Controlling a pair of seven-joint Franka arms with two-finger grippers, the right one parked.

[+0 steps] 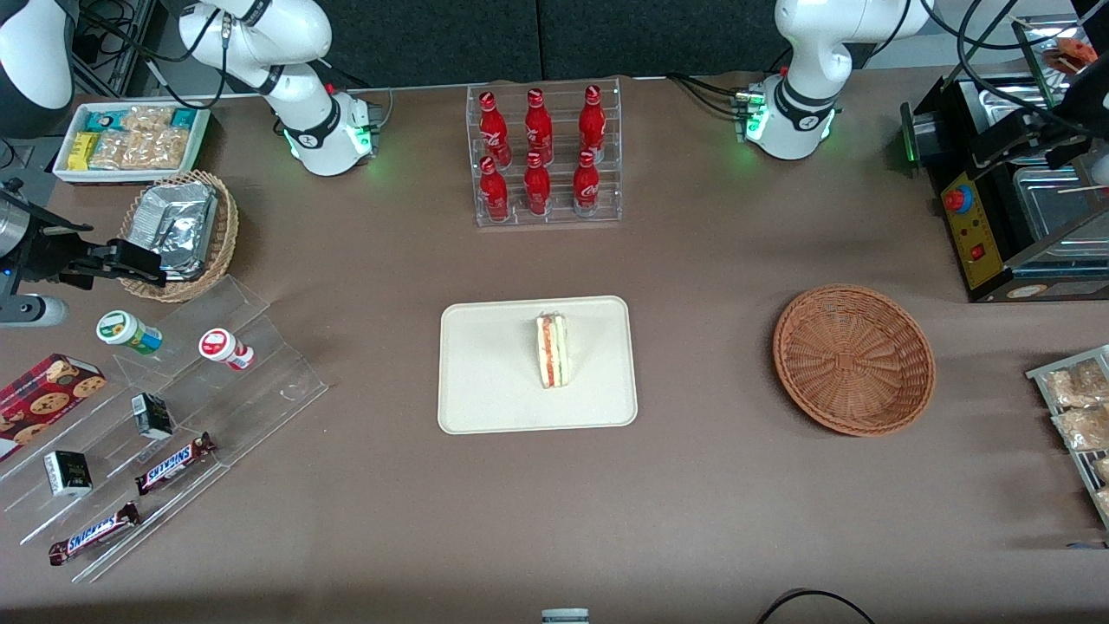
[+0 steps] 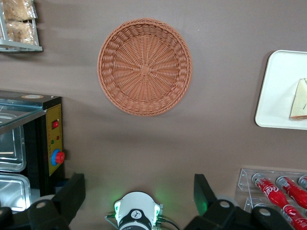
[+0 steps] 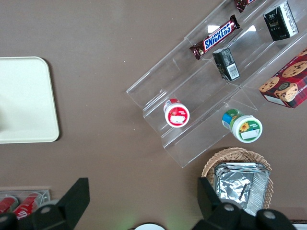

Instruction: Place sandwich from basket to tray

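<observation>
Tool (image 2: 139, 191) open, raised — sandwich (image 1: 552, 350) well apart, on tray (image 1: 485, 381).

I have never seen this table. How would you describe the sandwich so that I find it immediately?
Find the rack of red bottles; nearer to the front camera lies a cream-white tray. The sandwich stands on it, a pale wedge with red, white and green layers, alone there. The basket is empty, and the gripper is open high above the table.

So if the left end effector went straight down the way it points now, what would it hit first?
Probably bare table just beside the basket, near the left arm's base; depth is unclear. The end effector is open and holds nothing.
</observation>
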